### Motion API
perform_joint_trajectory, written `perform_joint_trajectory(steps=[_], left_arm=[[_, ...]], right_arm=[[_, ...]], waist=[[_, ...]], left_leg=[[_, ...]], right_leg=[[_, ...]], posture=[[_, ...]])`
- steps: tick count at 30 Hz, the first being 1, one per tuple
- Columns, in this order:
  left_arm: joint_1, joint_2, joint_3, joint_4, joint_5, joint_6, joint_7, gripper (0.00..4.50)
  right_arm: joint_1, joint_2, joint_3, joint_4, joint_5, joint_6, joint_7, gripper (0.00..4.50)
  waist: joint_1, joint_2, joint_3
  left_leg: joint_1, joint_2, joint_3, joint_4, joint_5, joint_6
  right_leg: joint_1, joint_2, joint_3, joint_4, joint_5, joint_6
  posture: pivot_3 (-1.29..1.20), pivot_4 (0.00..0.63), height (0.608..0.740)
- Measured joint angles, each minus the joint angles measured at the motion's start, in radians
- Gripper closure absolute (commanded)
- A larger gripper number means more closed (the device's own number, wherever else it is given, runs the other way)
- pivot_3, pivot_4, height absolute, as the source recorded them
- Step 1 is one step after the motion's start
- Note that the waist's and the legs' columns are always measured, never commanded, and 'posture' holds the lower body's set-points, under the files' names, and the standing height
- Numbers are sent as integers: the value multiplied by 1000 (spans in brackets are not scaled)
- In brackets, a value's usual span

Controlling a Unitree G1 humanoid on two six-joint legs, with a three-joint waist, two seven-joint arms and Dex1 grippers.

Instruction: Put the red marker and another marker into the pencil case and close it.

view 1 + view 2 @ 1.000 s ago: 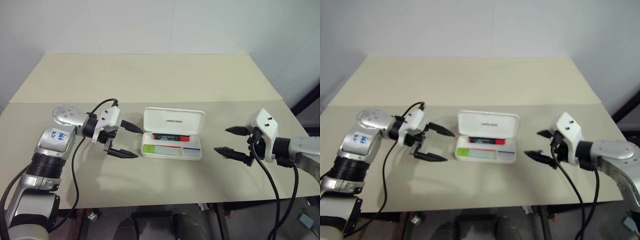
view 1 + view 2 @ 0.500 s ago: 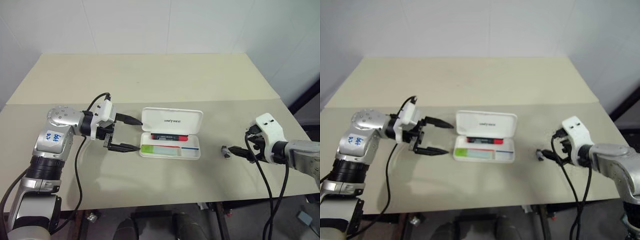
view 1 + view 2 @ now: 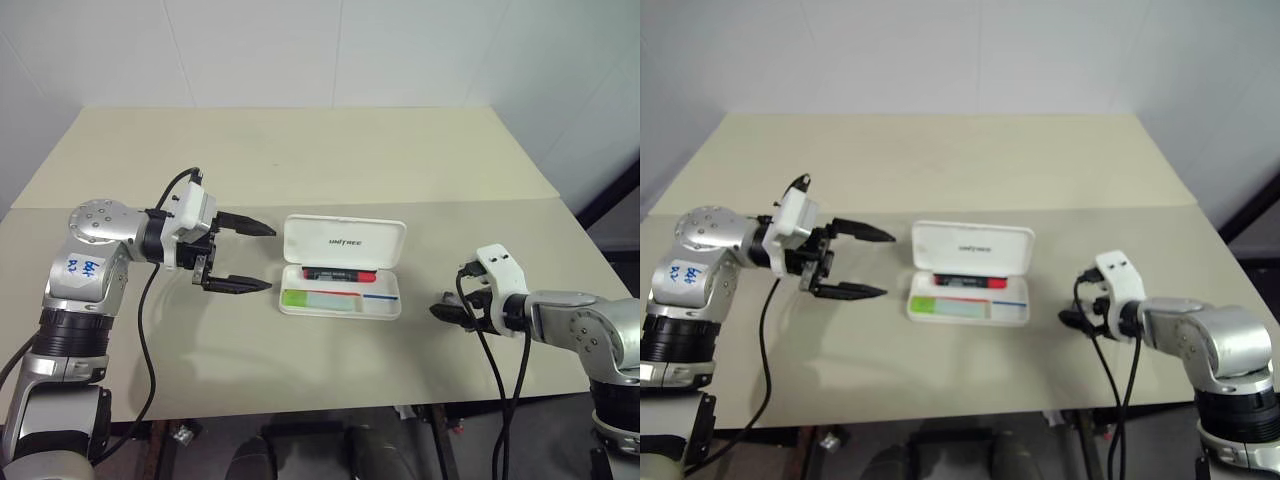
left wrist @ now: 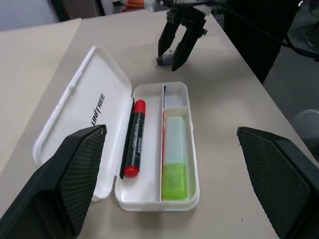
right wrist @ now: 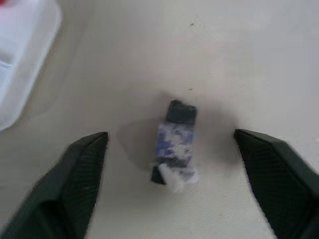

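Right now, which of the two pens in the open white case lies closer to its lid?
The slim black marker with red ends, beside the raised lid; the chunky green highlighter fills the outer compartment.

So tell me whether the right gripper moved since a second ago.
Yes. The right gripper has dropped toward the table, now lower relative to the pencil case.

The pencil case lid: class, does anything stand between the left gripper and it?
Nothing visible does. The left gripper, jaws open, hangs beside the pencil case, bare table between it and the raised lid.
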Motion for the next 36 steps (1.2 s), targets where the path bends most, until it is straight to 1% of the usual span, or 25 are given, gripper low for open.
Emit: perform_joint_trajectory(steps=[1,2,3,8,11,14,15,17,18,19,21,24,27,29,32,34,36], left_arm=[[0,3,1,-8,0,3,1,0],[0,4,4,-15,-1,3,2,0],[0,4,7,-17,-1,3,5,0],[0,5,8,-18,-1,4,11,0],[0,4,8,-18,-1,4,15,0],[0,3,7,-18,-1,2,23,0],[0,3,7,-18,-1,1,26,0],[0,2,7,-19,-1,-1,28,0],[0,2,7,-19,-1,-1,28,0],[0,2,7,-19,-1,0,28,0],[4,3,7,-25,-3,8,28,0],[18,3,6,-43,-5,23,29,0],[30,4,6,-62,-6,33,31,0],[38,3,6,-67,-6,37,37,0],[50,3,7,-82,-7,43,56,0],[60,1,7,-105,-12,51,71,0],[66,2,8,-117,-19,59,81,0]], right_arm=[[0,1,0,3,-4,-3,-3,1746],[0,2,1,4,-10,-4,-6,2040],[0,2,3,4,-18,-4,-8,2473],[-1,1,15,-3,-25,-10,1,4111],[0,-10,28,-1,-32,-29,14,4136],[1,-46,67,5,-44,-124,71,4136],[0,-70,85,6,-48,-184,115,4136],[-12,-174,145,6,-69,-367,279,4136],[-16,-198,153,6,-76,-411,321,4136],[-24,-250,188,9,-97,-503,408,4136],[-47,-289,241,37,-132,-641,538,4136],[-95,-281,317,107,-178,-761,644,4136],[-182,-232,394,193,-240,-865,725,4136],[-235,-186,444,252,-287,-925,760,4136],[-277,-132,494,311,-343,-980,791,4136],[-286,-103,508,336,-370,-1009,808,4136],[-287,-98,525,348,-386,-1028,829,4136]], waist=[[0,0,0],[0,0,0],[0,0,0],[-3,0,0],[-3,0,0],[-4,0,0],[-3,0,0],[-2,2,1],[-2,2,1],[-2,2,1],[-3,2,1],[-6,2,1],[-6,2,1],[-5,2,1],[-2,2,1],[0,2,1],[4,2,1]], left_leg=[[0,0,0,0,0,0],[0,0,0,0,0,0],[0,0,0,0,0,0],[1,0,0,-1,0,0],[0,0,0,-1,0,0],[0,0,0,-1,0,0],[0,0,0,-1,0,0],[0,0,1,-1,0,0],[0,0,1,-2,0,0],[0,0,0,-2,0,1],[0,0,0,-3,-1,1],[-1,0,1,-2,-1,1],[-1,0,1,-2,-1,1],[-1,0,1,-1,-1,1],[-2,0,1,-1,-1,1],[-2,0,1,-1,-1,1],[-3,0,1,-1,-1,1]], right_leg=[[0,0,0,0,0,-1],[0,0,0,0,0,-1],[0,0,0,0,0,-1],[0,0,0,0,0,0],[0,0,0,0,0,0],[-1,0,0,0,0,0],[-1,0,0,0,0,0],[-1,0,0,-1,1,2],[-1,0,0,-2,1,2],[-1,0,0,-2,1,2],[0,1,-1,-4,1,2],[-1,0,0,-5,1,3],[-1,0,0,-4,1,3],[-1,0,0,-4,1,3],[-1,0,0,-3,1,3],[-2,0,0,-3,1,3],[-2,0,-1,-4,1,3]], posture=[[0,150,740],[0,150,740],[0,150,740],[0,150,740],[0,150,740],[0,150,740],[0,150,740],[0,150,740],[0,150,740],[0,150,740],[0,150,740],[0,150,740],[0,150,740],[0,150,740],[0,150,740],[0,150,740],[0,150,740]])
